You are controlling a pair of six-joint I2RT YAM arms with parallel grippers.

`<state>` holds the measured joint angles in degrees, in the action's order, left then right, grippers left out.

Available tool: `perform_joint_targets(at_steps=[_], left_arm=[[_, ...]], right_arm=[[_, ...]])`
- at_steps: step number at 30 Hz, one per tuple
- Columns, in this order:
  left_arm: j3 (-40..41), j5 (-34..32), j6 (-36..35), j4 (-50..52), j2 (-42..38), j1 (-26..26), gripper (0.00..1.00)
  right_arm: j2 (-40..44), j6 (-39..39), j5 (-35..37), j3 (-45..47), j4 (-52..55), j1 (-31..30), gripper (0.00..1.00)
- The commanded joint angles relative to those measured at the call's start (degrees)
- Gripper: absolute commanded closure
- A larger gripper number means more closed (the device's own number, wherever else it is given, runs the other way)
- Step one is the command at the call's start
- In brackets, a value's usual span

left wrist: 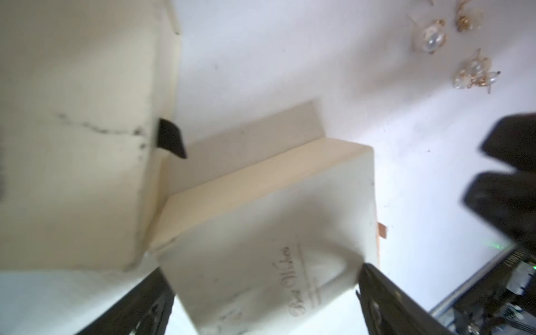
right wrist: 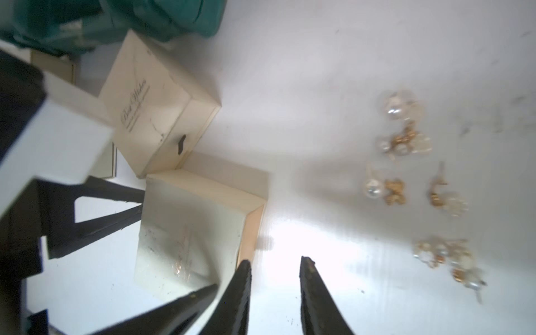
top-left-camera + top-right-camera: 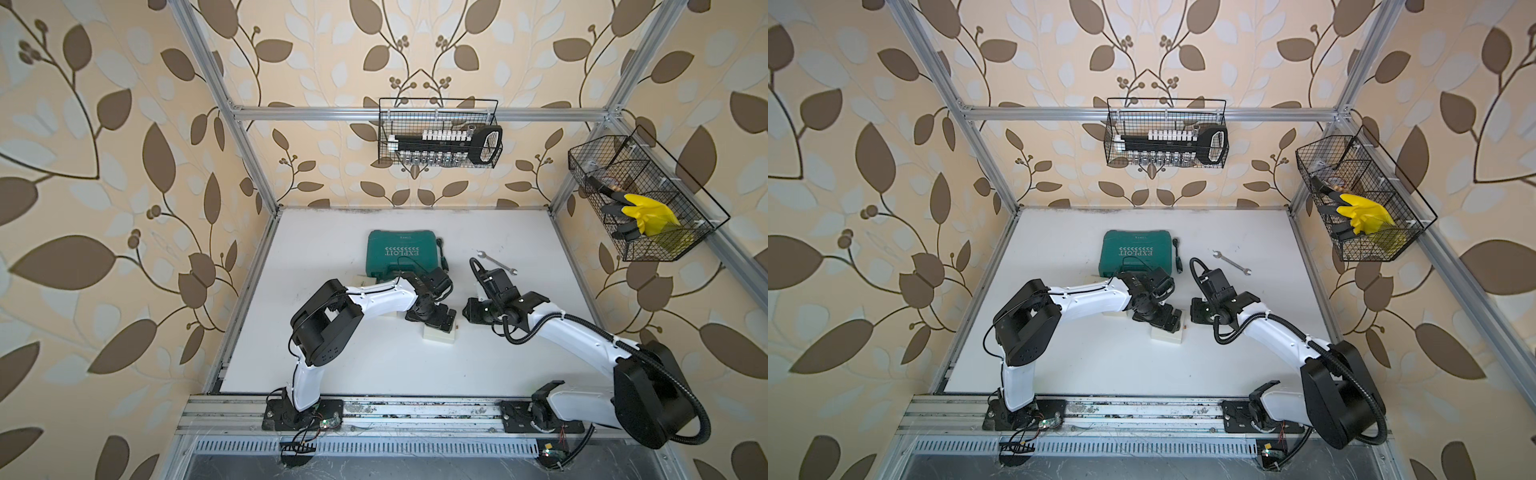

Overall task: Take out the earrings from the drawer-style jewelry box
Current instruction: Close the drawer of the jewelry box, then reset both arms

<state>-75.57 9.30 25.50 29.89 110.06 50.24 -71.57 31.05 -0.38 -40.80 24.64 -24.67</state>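
Your tiny pearl-and-gold earrings (image 2: 394,193) lay out near the cream cardboard drawer box (image 2: 188,226); your left hand (image 1: 262,269) and right hand (image 2: 274,262) stood apart, empty.

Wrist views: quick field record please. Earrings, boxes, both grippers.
earrings: about six pearl-and-gold pieces, loose on the white table, outside the boxes
near box: cream, script on top
far box: cream, black tab on its side face, next to near box
left gripper: open wide, a finger either side of near box; contact unclear
right gripper: open, nothing between its fingers, beside near box
teal case: beyond the boxes
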Motion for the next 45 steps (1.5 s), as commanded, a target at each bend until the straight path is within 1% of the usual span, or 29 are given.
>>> perform_joint_targets(at_steps=[1,3,5,8,9,11,12,13,15,16,18,21,25,26,27,29,30,31,33,34,35,39,40,41,43,45], left_arm=[[2.4,-7.3,0.0,-2.1,-6.0,0.2,0.01],[4.0,-9.6,0.2,-3.7,-8.3,0.2,0.01],[5.5,-12.3,0.2,-4.9,-10.8,0.2,0.01],[7.1,-19.1,-0.2,-5.7,-14.5,0.2,0.01],[7.7,-22.6,-0.6,-5.7,-15.7,0.2,0.01],[8.3,-29.7,-1.4,-5.5,-17.7,0.1,0.01],[8.6,-34.2,-1.9,-5.3,-18.6,0.1,0.01],[9.1,-38.5,-2.5,-5.3,-19.6,-0.1,0.01],[10.0,-44.5,-3.4,-5.7,-21.4,-1.4,0.01],[11.0,-46.2,-4.1,-6.8,-22.4,-2.5,0.01],[13.1,-47.4,-4.6,-8.7,-24.2,-6.1,0.01],[16.8,-47.8,-3.0,-10.3,-26.7,-13.7,0.01],[20.1,-47.7,-3.1,-8.8,-26.6,-24.6,0.01],[20.8,-47.4,-3.1,-8.7,-26.1,-27.3,0.01],[21.7,-47.2,-3.6,-9.5,-25.8,-29.3,0.01],[24.6,-48.5,-4.7,-13.3,-26.0,-32.1,0.01],[25.8,-49.1,-5.0,-15.3,-26.4,-32.8,0.01],[27.2,-49.0,-5.6,-17.6,-26.8,-33.4,0.01],[27.9,-48.3,-6.5,-20.1,-27.0,-34.2,0.01],[28.2,-47.7,-7.6,-21.2,-26.8,-34.5,0.01],[28.1,-47.6,-8.2,-21.5,-26.6,-34.8,0.01],[29.1,-49.3,-9.5,-23.2,-25.4,-35.6,0.01],[29.4,-49.9,-9.5,-23.7,-25.1,-35.7,0.01],[29.7,-50.1,-9.7,-24.2,-24.9,-35.7,0.01],[30.3,-50.0,-10.0,-25.5,-24.2,-35.8,0.01],[30.8,-49.6,-10.4,-27.0,-23.5,-35.9,0.01]], right_arm=[[5.0,1.9,12.5,-1.4,4.0,2.1,0.69],[7.9,3.0,16.3,-1.6,4.6,3.8,0.67],[10.3,4.0,20.0,-1.7,4.5,4.9,0.61],[12.0,3.2,27.9,-1.8,1.5,5.3,0.52],[12.2,2.7,31.4,-1.3,-0.7,5.3,0.46],[12.0,-0.4,39.6,0.6,-7.3,5.4,0.4],[11.6,-3.0,43.5,2.0,-11.6,5.3,0.13],[10.7,-5.5,46.4,3.4,-15.2,5.5,0.0],[8.0,-12.2,47.3,4.3,-20.5,6.5,0.0],[6.1,-15.0,47.4,4.3,-22.4,7.1,0.0],[2.6,-17.6,47.8,5.0,-26.1,7.8,0.0],[-2.0,-24.7,43.9,8.7,-38.3,8.0,0.0],[-9.1,-25.9,39.9,12.1,-49.9,8.6,0.0],[-10.3,-25.6,39.4,10.6,-48.5,8.9,0.0],[-11.4,-27.0,37.4,10.2,-50.0,9.3,0.0],[-13.6,-28.7,37.7,8.2,-49.1,10.1,0.0],[-14.0,-30.2,38.8,8.7,-51.5,10.1,0.0],[-13.9,-31.6,37.8,10.2,-55.5,10.5,0.0],[-14.3,-32.3,33.8,14.8,-65.4,12.3,0.0],[-14.2,-31.9,31.5,16.3,-68.2,13.8,0.0],[-12.8,-30.0,28.7,15.9,-64.5,15.3,0.0],[-12.7,-28.6,18.4,18.6,-68.2,19.9,0.0],[-13.9,-29.0,16.7,19.8,-71.7,20.3,0.0],[-15.5,-30.1,16.6,21.0,-76.0,20.2,0.0],[-14.6,-29.4,16.4,20.5,-73.3,20.2,0.0],[-14.9,-29.8,16.5,20.6,-74.3,20.2,0.0]])
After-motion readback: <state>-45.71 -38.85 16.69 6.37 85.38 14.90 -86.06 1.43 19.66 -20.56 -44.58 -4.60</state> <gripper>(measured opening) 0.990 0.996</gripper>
